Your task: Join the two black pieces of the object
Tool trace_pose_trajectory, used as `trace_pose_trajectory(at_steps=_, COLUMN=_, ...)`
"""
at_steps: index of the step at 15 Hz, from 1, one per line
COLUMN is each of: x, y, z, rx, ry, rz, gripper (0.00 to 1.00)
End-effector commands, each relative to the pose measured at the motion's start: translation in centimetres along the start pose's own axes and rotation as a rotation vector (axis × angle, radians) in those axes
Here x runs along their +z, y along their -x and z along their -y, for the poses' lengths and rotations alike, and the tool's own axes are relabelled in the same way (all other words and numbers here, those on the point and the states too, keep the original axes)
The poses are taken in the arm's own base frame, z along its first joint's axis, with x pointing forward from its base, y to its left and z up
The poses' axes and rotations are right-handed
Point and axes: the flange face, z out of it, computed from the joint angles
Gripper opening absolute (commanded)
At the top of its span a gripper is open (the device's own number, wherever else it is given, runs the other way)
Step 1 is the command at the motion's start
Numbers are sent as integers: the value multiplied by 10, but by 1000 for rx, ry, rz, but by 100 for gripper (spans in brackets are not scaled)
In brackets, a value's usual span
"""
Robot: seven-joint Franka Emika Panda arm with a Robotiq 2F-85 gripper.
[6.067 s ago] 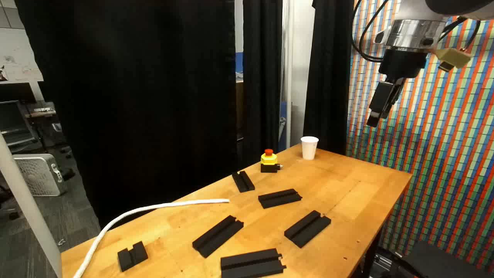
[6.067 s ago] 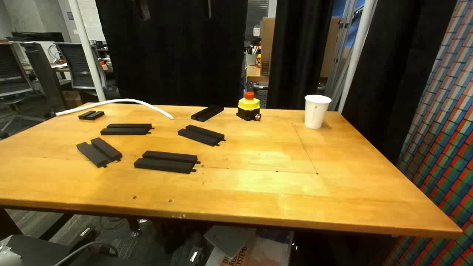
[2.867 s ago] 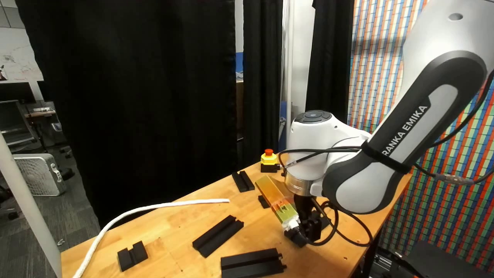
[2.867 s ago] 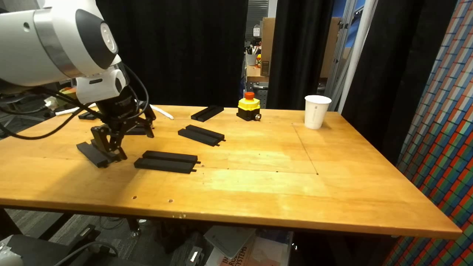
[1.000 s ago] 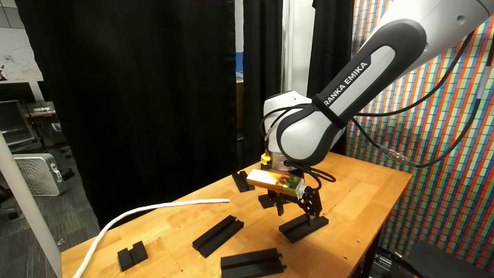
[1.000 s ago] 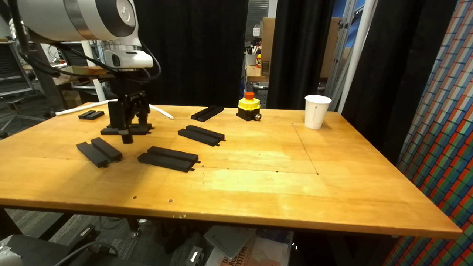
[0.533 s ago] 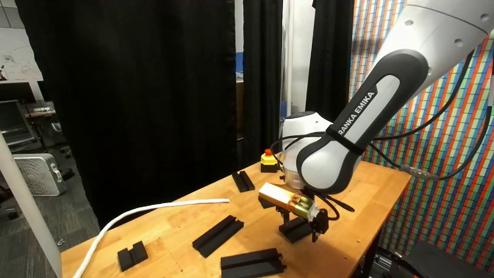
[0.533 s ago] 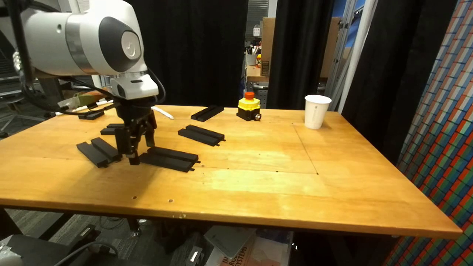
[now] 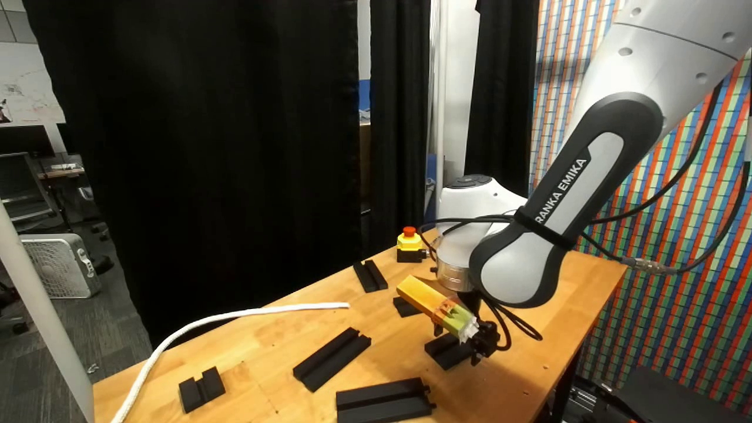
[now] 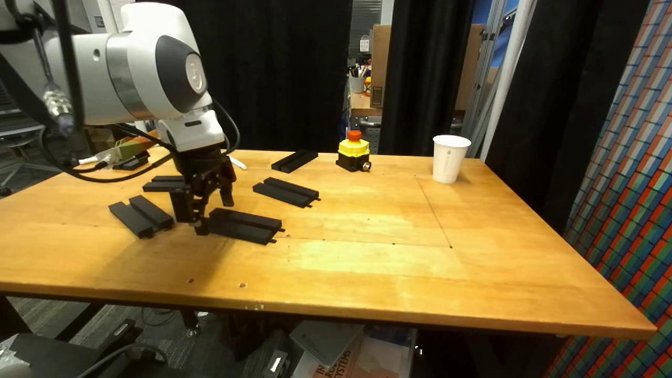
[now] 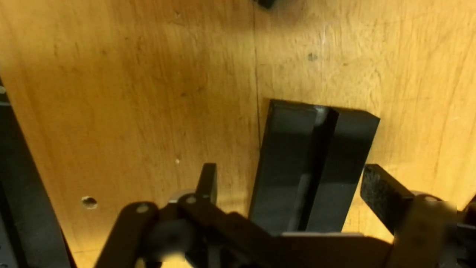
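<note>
Black piece (image 11: pixel 312 167), seen between the jaws of the released claw (image 11: pixel 290 172); likely step, grasp alignment; next, presumably, squaring, lowering, clenching.

A yellow button box (image 10: pixel 353 149) (red on top) sits on the bench (image 10: pixel 420 281). In an exterior view a white cup (image 10: pixel 450 160) stands right of that box; a white cord (image 9: pixel 235 315) lies left of it.

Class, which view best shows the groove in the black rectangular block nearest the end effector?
The wrist view: it looks down into the groove, though the end effector hides one end of the black block. Both exterior views show the groove slantwise, the black block partly covered.
</note>
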Motion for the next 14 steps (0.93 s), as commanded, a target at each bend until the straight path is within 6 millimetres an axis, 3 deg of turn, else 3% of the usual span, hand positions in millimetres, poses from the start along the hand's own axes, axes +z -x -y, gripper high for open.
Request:
trace_pose_trajectory(at_steps=1, x=-1, y=-1, z=0, rx=69, ry=-18, rz=-14, gripper=100)
trace_pose_trajectory(at_steps=10, x=13, y=-10, z=2, rx=159, ry=-14, rz=-21, gripper=100)
trace_pose_trajectory(at_steps=14, x=9, y=-15, z=12, rx=141, ry=-44, rz=-23, gripper=100)
